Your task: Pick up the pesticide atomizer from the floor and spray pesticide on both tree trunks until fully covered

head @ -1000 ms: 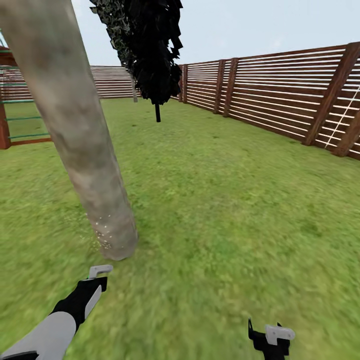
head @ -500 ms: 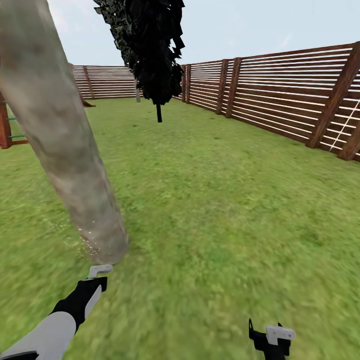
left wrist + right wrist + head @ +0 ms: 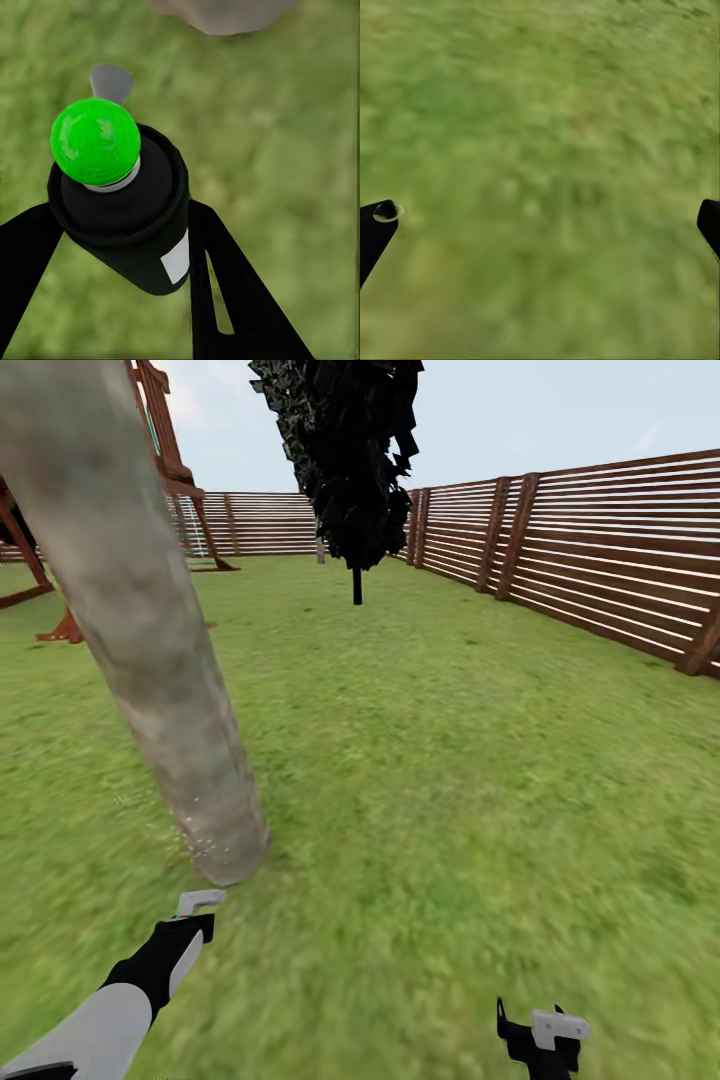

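Overhead, one pale tree trunk [image 3: 150,650] leans just ahead of the left gripper [image 3: 200,901]; whitish pesticide [image 3: 205,843] flecks its base. Closer, two black fingers [image 3: 225,292] clamp one green-tipped pesticide atomizer [image 3: 120,206]. Opposite, the right gripper [image 3: 540,225] gapes over lawn [image 3: 540,135].

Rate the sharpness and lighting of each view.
Head view: fence crisp, near lawn smeared, flat shadowless light, trunk stretched by the wide lens. Left wrist view: atomizer sharp with its green tip, grass behind blurred. Right wrist view: grass wholly soft, only the dark fingertips defined.
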`<state>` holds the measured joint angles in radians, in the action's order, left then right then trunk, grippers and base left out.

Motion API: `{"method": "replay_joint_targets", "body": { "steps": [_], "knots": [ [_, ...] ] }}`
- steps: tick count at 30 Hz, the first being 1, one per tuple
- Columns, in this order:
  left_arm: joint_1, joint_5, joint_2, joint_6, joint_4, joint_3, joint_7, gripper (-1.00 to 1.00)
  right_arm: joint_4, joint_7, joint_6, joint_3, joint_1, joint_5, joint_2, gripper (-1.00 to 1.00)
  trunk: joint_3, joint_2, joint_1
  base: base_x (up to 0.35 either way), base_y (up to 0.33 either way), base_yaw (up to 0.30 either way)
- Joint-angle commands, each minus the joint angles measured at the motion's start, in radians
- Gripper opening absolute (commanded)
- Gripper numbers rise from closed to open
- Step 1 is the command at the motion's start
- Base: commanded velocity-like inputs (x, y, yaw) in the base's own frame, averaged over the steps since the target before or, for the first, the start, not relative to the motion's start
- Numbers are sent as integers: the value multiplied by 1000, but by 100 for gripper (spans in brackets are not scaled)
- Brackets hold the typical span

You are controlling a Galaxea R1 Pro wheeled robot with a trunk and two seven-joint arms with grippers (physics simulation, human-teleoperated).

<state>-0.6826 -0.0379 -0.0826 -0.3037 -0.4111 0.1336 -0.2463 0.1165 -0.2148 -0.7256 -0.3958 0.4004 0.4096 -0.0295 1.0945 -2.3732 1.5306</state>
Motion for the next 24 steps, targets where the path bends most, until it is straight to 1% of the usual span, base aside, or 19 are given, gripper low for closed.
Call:
{"method": "replay_joint_targets", "body": {
  "steps": [1,10,20,24],
  "knots": [
    [0,0,0,0,0,0,0,-100,0,0,0,0,0,0,0,100,0,0,0,114,-254,42],
    [0,0,0,0,0,0,-1,-100,-1,0,0,0,0,0,0,100,0,0,0,114,-254,11],
    [0,0,-1,0,-1,0,0,-100,-1,0,0,0,0,0,0,100,0,0,0,114,-254,259],
    [0,9,-2,0,-1,0,-1,-100,-1,0,0,0,0,0,0,100,0,0,0,114,-254,277]
  ]
}}
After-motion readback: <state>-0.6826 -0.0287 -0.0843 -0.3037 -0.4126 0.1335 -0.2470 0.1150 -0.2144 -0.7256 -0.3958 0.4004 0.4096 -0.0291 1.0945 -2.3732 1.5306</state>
